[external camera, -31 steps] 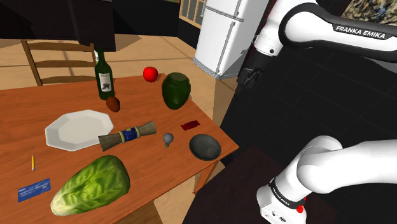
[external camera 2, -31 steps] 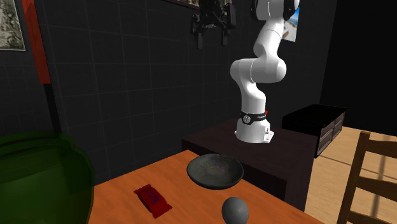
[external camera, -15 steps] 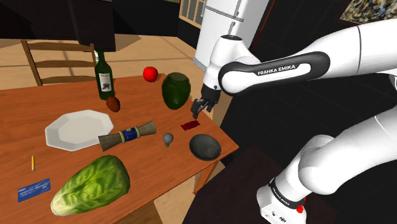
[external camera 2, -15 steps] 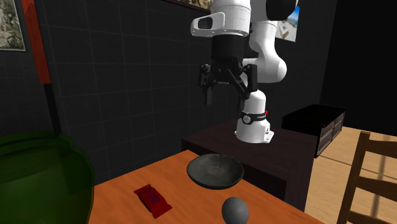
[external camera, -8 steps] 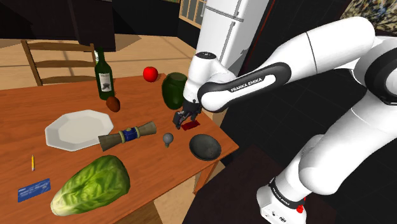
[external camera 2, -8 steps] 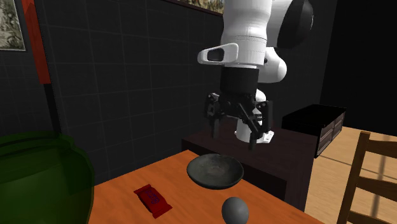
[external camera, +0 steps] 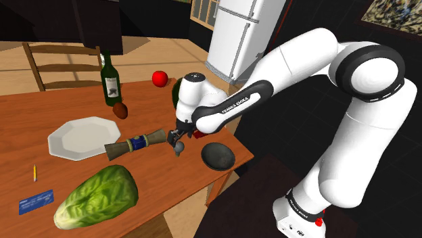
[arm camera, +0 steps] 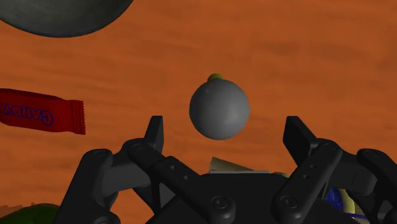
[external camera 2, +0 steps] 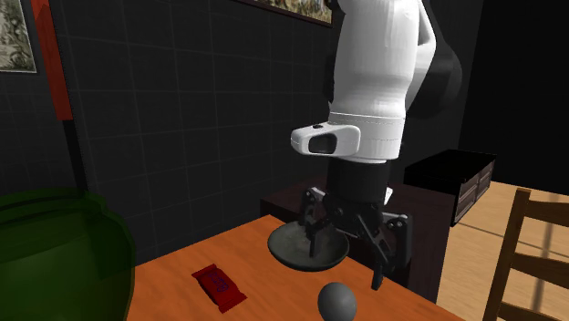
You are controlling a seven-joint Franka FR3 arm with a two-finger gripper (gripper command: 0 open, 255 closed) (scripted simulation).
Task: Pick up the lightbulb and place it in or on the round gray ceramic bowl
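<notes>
The lightbulb (external camera: 178, 147) (external camera 2: 336, 301) (arm camera: 219, 109) is a small grey globe with a brass-coloured base, lying on the wooden table (external camera: 169, 177). My black gripper (external camera: 176, 136) (external camera 2: 347, 257) (arm camera: 224, 137) hangs open just above it, the fingers apart on either side of the globe without touching it. The round dark grey bowl (external camera: 218, 155) (external camera 2: 305, 247) (arm camera: 63, 14) sits empty near the table's corner, a short way from the bulb toward the shoulder view's right.
A red wrapped bar (arm camera: 39, 110) (external camera 2: 219, 284) lies beside the bowl. A rolled scroll (external camera: 135, 143), white plate (external camera: 81, 137), lettuce (external camera: 98, 194), wine bottle (external camera: 110, 81), green jar (external camera 2: 56, 251) and red apple (external camera: 159, 78) stand around the table. A chair (external camera: 51, 64) stands behind.
The arm has swung down from high beside the stand toward the shoulder view's left and lowered over the bulb. The fingers stay open; the bulb and bowl have not moved.
</notes>
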